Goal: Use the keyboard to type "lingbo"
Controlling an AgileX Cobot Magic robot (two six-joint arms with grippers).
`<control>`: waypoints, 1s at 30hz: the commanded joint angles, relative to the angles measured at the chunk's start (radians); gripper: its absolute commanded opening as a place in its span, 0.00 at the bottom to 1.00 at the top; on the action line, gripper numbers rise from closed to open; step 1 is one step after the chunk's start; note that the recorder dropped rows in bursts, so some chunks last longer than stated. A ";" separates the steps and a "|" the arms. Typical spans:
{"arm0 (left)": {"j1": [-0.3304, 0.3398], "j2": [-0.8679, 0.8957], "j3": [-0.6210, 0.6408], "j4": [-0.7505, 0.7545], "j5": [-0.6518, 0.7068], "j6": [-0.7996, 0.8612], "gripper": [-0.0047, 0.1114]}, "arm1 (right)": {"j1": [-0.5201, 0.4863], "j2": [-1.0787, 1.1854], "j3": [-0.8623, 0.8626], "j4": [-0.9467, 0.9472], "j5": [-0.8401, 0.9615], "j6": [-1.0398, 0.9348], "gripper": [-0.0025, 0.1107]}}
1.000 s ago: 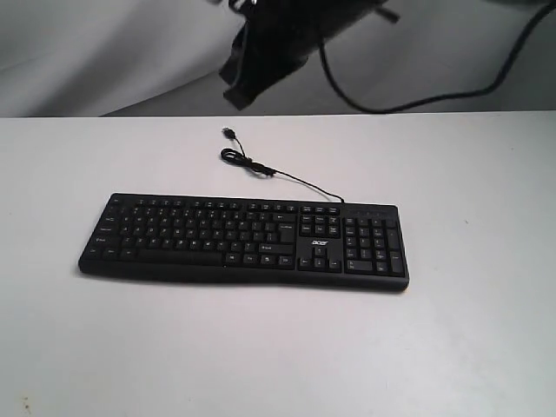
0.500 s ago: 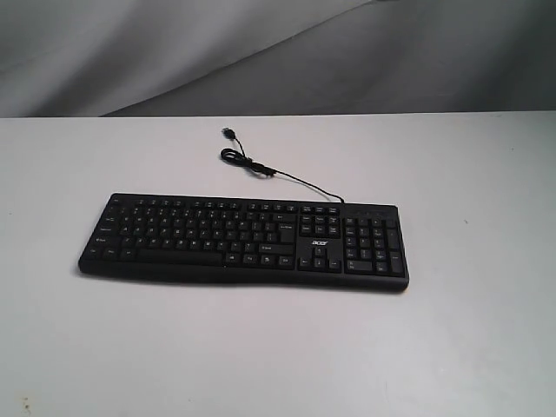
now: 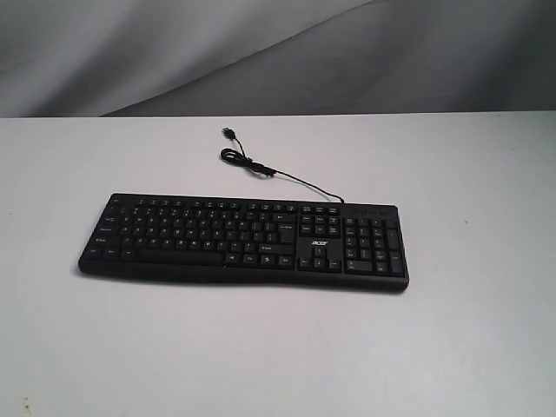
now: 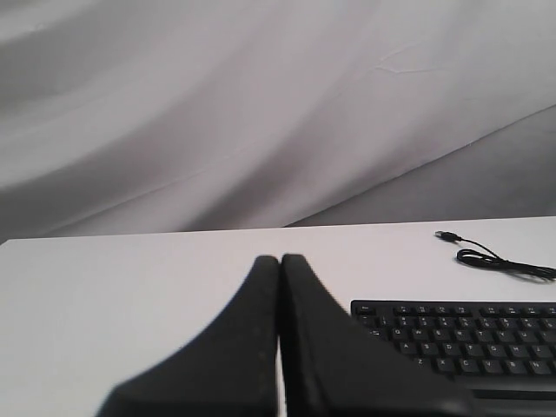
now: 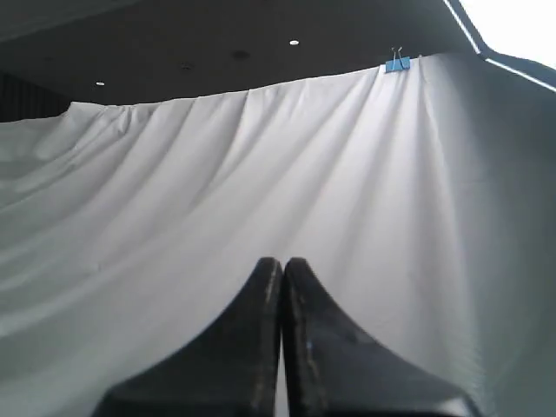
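We see a big grey-white cloth (image 3: 261, 52) hanging behind a wide white table (image 3: 278, 356). The long black Acer keyboard (image 3: 243, 239) lies flat near the middle of the table, with its number pad at the right end. Our left claw (image 4: 280, 261) is over the table, near one end of the keyboard, and its two black fingers are pressed tight together with nothing between them. Our right claw (image 5: 282, 262) points at the cloth, squeezed together and empty too. A thin black cable (image 3: 287, 176) runs from the keyboard's back edge, makes a small loop, and ends in a plug (image 3: 228, 132) lying on the table. A little blue clip (image 5: 398, 64) holds the cloth's top.
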 commanded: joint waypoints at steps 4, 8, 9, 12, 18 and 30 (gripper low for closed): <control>-0.007 -0.005 0.005 0.000 -0.007 -0.002 0.04 | -0.005 -0.129 0.284 0.030 0.056 -0.160 0.02; -0.007 -0.005 0.005 0.000 -0.007 -0.002 0.04 | -0.073 -0.164 0.390 0.326 0.015 -0.004 0.02; -0.007 -0.005 0.005 0.000 -0.007 -0.002 0.04 | -0.168 -0.182 0.418 0.517 -0.019 0.115 0.02; -0.007 -0.005 0.005 0.000 -0.007 -0.002 0.04 | -0.345 -0.215 0.450 0.693 -0.015 0.156 0.02; -0.007 -0.005 0.005 0.000 -0.007 -0.002 0.04 | -0.492 -0.423 0.392 -0.071 0.442 -0.072 0.02; -0.007 -0.005 0.005 0.000 -0.007 -0.002 0.04 | -0.492 -0.440 0.398 -0.775 0.475 1.134 0.02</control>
